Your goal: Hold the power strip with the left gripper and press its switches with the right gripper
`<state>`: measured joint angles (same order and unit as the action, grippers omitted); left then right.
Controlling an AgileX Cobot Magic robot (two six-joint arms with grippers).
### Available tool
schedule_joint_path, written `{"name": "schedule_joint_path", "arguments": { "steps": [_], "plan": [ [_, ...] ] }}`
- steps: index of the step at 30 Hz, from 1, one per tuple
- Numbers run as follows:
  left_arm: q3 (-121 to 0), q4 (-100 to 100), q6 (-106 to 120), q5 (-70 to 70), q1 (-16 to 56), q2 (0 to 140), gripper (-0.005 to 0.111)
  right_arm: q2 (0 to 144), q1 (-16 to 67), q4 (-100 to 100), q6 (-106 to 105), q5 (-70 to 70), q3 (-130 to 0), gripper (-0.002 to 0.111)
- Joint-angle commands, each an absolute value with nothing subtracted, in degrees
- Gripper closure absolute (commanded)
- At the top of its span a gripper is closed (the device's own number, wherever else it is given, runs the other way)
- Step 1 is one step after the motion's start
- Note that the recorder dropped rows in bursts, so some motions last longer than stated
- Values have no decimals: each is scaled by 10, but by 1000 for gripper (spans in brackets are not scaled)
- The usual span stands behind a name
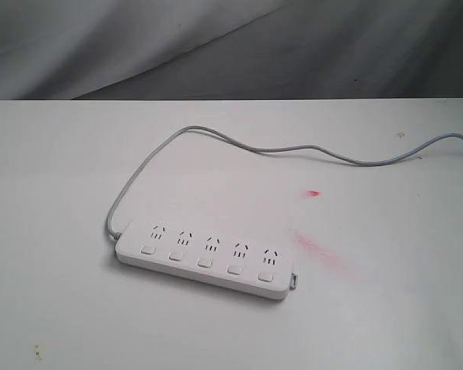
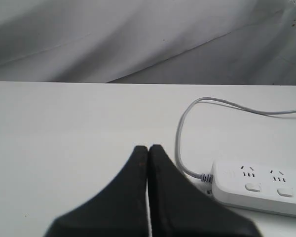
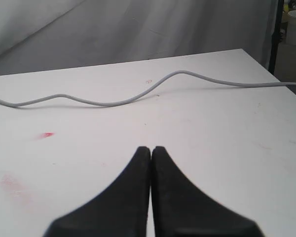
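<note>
The white power strip (image 1: 204, 258) lies flat on the white table, its five square switches (image 1: 204, 262) in a row along the near side. Its grey cord (image 1: 293, 146) loops from the strip's left end toward the back and runs off to the right. Neither arm shows in the exterior view. In the left wrist view my left gripper (image 2: 148, 148) is shut and empty, and the strip's cord end (image 2: 259, 186) lies just beside it, apart. In the right wrist view my right gripper (image 3: 151, 149) is shut and empty over bare table, with the cord (image 3: 138, 98) farther off.
Red smudges (image 1: 315, 193) mark the table to the right of the strip. A grey cloth backdrop (image 1: 231, 46) hangs behind the table's far edge. The table's right edge (image 3: 281, 74) and a dark stand show in the right wrist view.
</note>
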<state>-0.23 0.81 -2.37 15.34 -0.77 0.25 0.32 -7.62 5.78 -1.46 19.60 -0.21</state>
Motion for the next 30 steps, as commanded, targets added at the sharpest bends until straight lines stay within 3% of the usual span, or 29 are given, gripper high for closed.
{"name": "schedule_joint_path", "arguments": {
  "steps": [1,30],
  "plan": [
    [0,8,-28,152,-5,0,106,0,-80,55,-15,195,0,108],
    [0,-6,-26,88,-5,0,106,0,-73,55,-15,195,0,108]
  ]
}}
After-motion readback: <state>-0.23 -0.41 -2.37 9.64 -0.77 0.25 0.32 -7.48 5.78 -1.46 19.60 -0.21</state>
